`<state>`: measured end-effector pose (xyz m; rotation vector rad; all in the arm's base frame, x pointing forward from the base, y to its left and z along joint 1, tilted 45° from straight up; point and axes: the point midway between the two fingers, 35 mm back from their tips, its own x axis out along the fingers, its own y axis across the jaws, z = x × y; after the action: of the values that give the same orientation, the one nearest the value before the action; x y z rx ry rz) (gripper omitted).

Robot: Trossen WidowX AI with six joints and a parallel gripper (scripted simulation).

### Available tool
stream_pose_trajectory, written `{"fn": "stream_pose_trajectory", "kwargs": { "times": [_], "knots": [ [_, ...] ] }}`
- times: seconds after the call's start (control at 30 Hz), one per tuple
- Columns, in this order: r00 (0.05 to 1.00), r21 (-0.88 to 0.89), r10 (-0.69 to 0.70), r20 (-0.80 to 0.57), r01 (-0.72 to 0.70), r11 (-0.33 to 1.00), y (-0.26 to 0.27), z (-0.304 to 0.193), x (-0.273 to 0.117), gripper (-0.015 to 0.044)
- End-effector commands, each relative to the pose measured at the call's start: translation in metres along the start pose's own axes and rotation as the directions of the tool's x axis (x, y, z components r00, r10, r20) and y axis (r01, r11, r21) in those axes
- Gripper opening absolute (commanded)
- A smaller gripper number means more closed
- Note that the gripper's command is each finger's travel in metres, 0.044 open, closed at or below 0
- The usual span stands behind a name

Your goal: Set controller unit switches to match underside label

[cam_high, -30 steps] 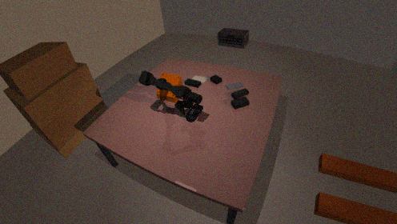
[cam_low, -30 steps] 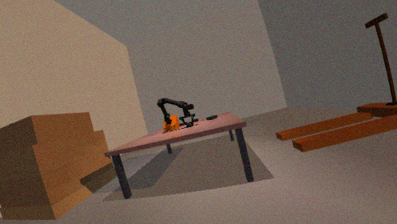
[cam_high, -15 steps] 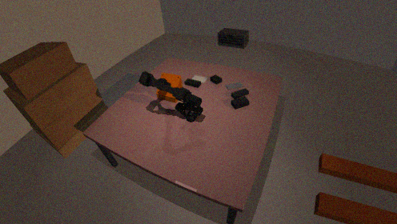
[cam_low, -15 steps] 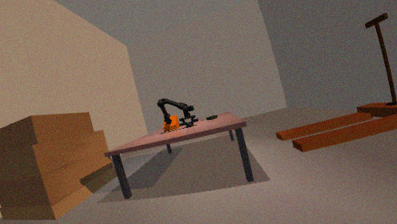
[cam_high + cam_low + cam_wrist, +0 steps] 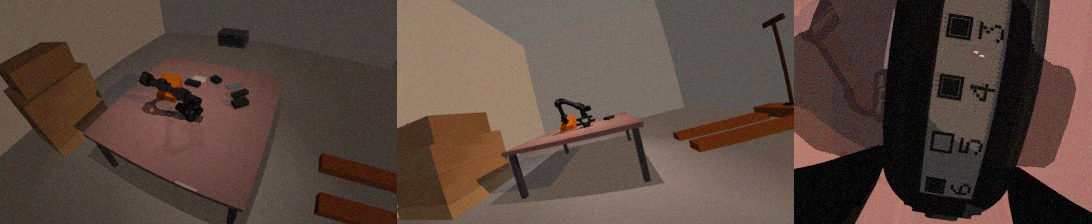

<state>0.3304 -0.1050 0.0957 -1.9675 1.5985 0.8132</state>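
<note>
The dark controller unit [image 5: 908,100] is large in the wrist view, its underside facing the camera and its switches hidden. On its pale label [image 5: 961,117], squares 3, 4 and 6 are filled and square 5 is empty; squares 1 and 2 are outside the view. My gripper [image 5: 947,165] [image 5: 190,114] [image 5: 586,121] is shut on the unit, with a black finger against each long side near the end with number 6. In the top view the unit is too dark to tell apart from the fingers. Its height above the bench is unclear.
The pink bench [image 5: 224,160] [image 5: 537,145] carries the arm's orange base. Behind the gripper lie a black module [image 5: 193,82], a white piece [image 5: 199,78] and another dark module [image 5: 216,79]. A grey plate [image 5: 234,86] and two black modules lie to the right.
</note>
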Motion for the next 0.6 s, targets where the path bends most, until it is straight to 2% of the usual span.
{"fn": "stream_pose_trajectory", "kwargs": {
  "times": [0.0,0.57],
  "knots": [
    [1.0,-0.006,-0.001,0.003,0.001,1.0,0.0,0.001,-0.001,0.0326],
    [1.0,-0.006,-0.001,0.004,0.001,1.0,0.0,0.004,-0.011,0.0336]
  ]
}}
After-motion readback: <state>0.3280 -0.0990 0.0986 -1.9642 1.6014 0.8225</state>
